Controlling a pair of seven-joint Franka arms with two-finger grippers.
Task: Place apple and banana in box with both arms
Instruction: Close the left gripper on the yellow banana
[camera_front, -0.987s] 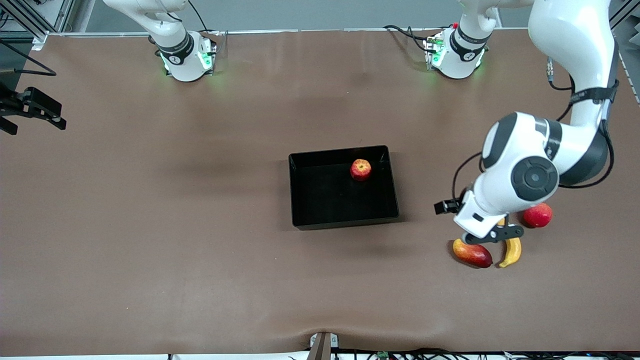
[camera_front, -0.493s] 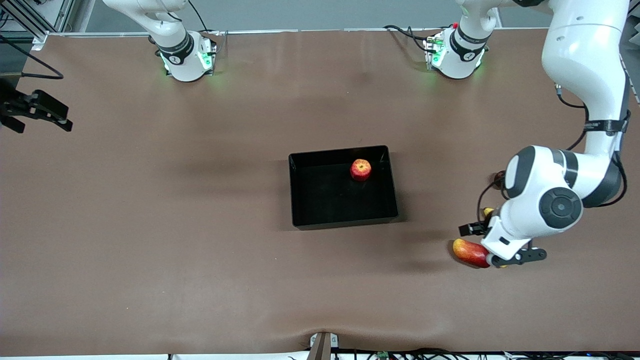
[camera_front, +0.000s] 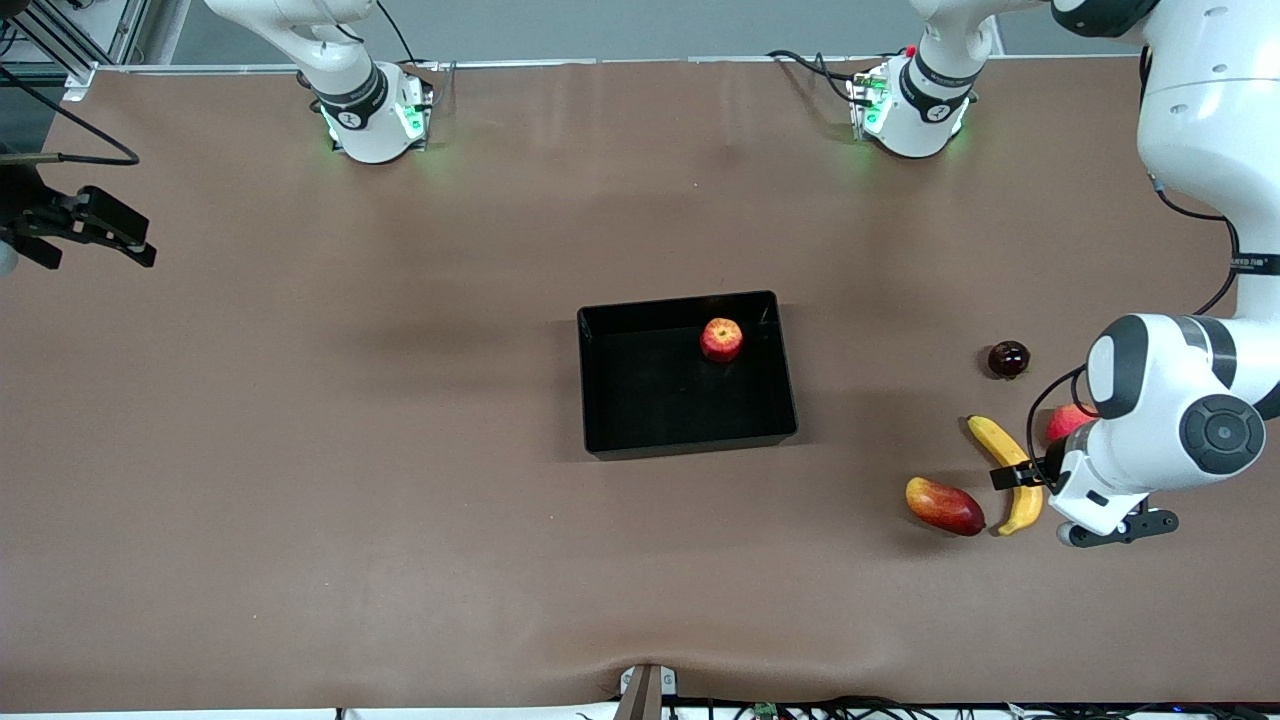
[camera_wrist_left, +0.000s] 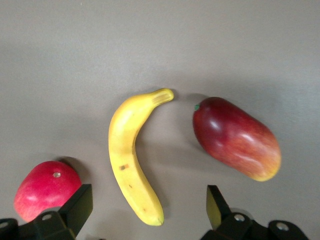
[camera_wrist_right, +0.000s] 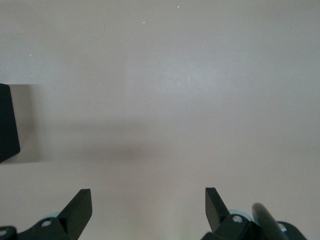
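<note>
The black box (camera_front: 600, 400) sits mid-table with the apple (camera_front: 721, 339) inside it, near the wall farthest from the front camera. The yellow banana (camera_front: 1010, 472) (camera_wrist_left: 131, 159) lies on the table toward the left arm's end. My left gripper (camera_front: 1118, 527) (camera_wrist_left: 150, 200) hangs open well above the table beside the banana, whose dark tip shows between the fingers (camera_wrist_left: 80, 202) in the left wrist view. My right gripper (camera_front: 100, 235) (camera_wrist_right: 148, 202) waits open over bare table at the right arm's end.
A red-yellow mango-like fruit (camera_front: 944, 505) (camera_wrist_left: 236, 137) lies beside the banana. A pinkish-red round fruit (camera_front: 1066, 420) (camera_wrist_left: 46, 189) sits partly under the left arm. A small dark round fruit (camera_front: 1008, 358) lies farther from the front camera. A black object (camera_wrist_right: 7, 125) edges the right wrist view.
The left arm has swung toward its end of the table, uncovering the whole banana and the dark round fruit. The right gripper drifted slightly. Both stayed open.
</note>
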